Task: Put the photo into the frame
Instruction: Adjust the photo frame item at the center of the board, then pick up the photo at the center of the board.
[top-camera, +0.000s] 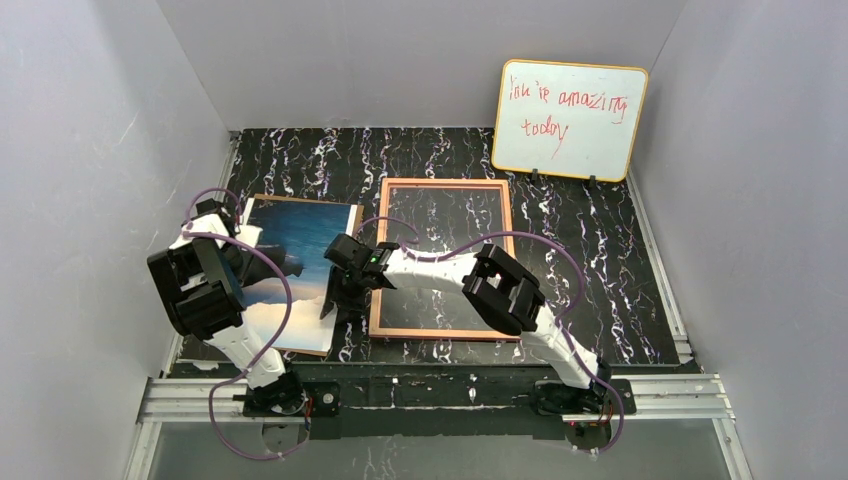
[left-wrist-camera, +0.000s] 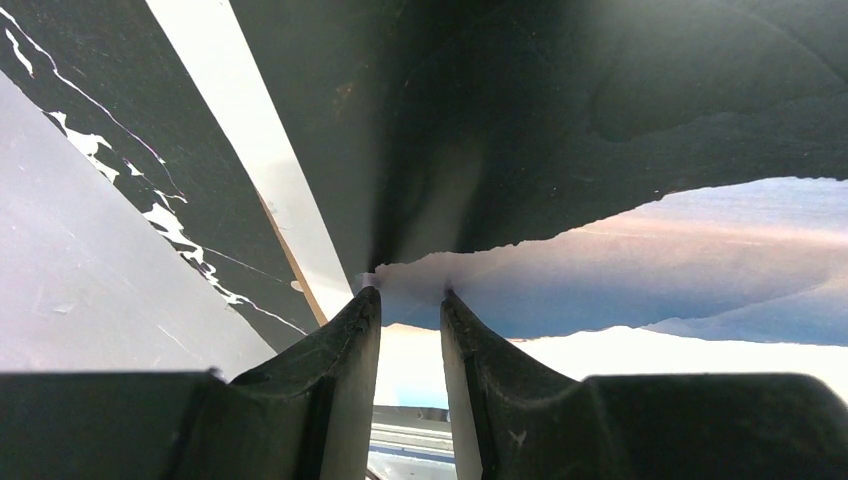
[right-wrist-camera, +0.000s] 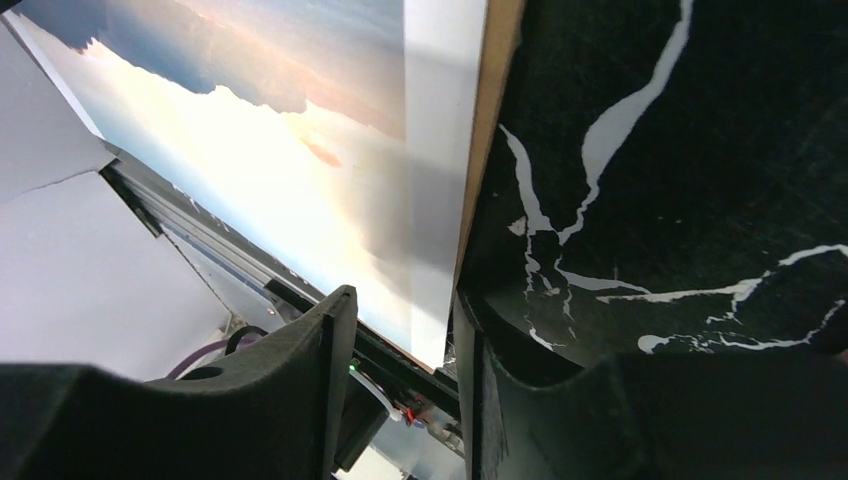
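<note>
Currently frame (top-camera: 445, 182) w/ pane (top-camera: 470, 205) flat on marbled worktop (top-camera: 590, 260); photo (top-camera: 300, 240) adj. on brown board (right-wrist-camera: 490, 150). L jaws narrowly apart at photo; R jaws apart astride its edge.

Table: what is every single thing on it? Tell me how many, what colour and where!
table: one, black with white veins, fills the middle
photo: one, blue sea and pinkish sky, left side of table
backing board: one, brown, under the photo, only its edge shows
frame: one, pink, lying flat right of the photo
whiteboard: one, white with yellow edge and red writing, standing at back right
left gripper: one, black, at the photo's left side
right gripper: one, black, fingers astride the photo's right edge
</note>
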